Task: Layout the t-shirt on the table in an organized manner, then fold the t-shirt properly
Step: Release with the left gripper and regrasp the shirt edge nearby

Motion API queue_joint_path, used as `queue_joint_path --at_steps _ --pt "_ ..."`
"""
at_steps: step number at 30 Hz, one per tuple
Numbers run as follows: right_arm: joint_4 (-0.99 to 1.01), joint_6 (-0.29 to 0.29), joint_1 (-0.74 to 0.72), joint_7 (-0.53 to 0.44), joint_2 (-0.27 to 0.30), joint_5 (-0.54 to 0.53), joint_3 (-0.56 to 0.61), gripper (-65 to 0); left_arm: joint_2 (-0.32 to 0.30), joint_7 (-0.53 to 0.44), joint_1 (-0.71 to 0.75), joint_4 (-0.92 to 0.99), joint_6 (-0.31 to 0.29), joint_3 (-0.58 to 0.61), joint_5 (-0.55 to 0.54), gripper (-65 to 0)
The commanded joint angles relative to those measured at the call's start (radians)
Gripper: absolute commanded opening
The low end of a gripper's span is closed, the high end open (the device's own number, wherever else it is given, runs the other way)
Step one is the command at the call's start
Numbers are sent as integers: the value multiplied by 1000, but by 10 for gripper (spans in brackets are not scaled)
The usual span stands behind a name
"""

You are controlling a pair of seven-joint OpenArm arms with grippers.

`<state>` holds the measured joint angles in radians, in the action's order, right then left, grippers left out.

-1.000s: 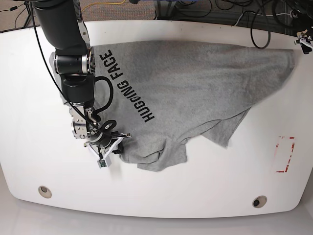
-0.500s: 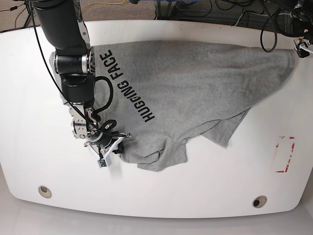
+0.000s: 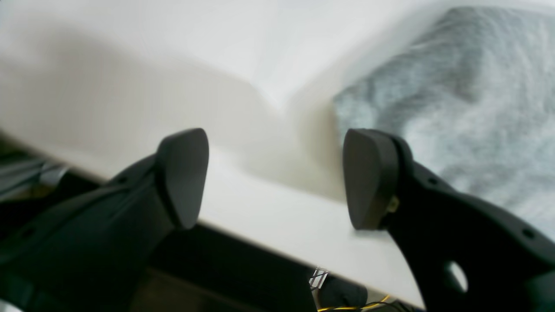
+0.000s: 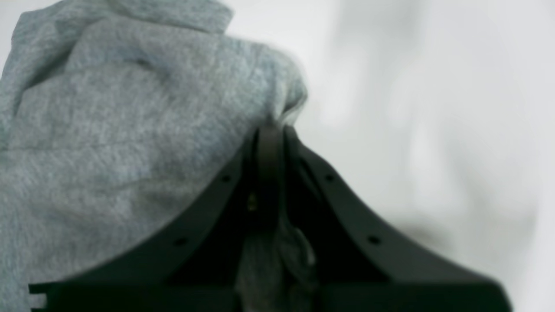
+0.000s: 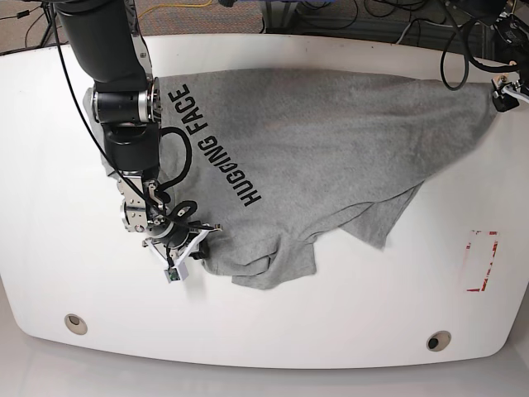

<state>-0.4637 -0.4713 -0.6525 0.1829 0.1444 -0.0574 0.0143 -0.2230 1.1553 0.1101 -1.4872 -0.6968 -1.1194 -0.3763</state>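
Right gripper (image 4: 269, 130): jaws pressed together on a bunched fold of the t-shirt (image 5: 331, 157), grey cloth visibly pinched between them at the centre of the right wrist view. In the base view this grip sits at the lower left of the garment, beside the black lettering (image 5: 213, 149).

Left gripper (image 3: 277, 177): fingers (image 3: 184, 173) spread wide, nothing between them. They hang over the table (image 5: 50, 207) edge, with a grey corner of cloth just beside them at the upper right of that view. In the base view the gripper shows only at the upper right margin of the frame.

The shirt lies across the upper middle of the table, print side up, its lower portion rumpled and doubled over itself (not yet flat).

Judgement: the layout step is in hand. To do it well, the open fingers should close on the far corner at its hem, then both arms should draw apart evenly, low over the surface, so the doubled section slides out instead of dragging further under.

Hard to make out: both wrist views are blurred; which part of the garment each corner is cannot be told; the left arm is largely cut off in the base view.
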Motion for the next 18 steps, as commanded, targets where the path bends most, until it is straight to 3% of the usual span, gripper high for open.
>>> queue_joint_path --at_steps 1,18 --pt "-5 -4 -10 28 4 6 2 -648 -20 -18 -8 -13 -1 17 -37 -196" --pt "-5 -4 9 28 4 1 0 -647 3 -21 -125 193 -1 34 36 -197"
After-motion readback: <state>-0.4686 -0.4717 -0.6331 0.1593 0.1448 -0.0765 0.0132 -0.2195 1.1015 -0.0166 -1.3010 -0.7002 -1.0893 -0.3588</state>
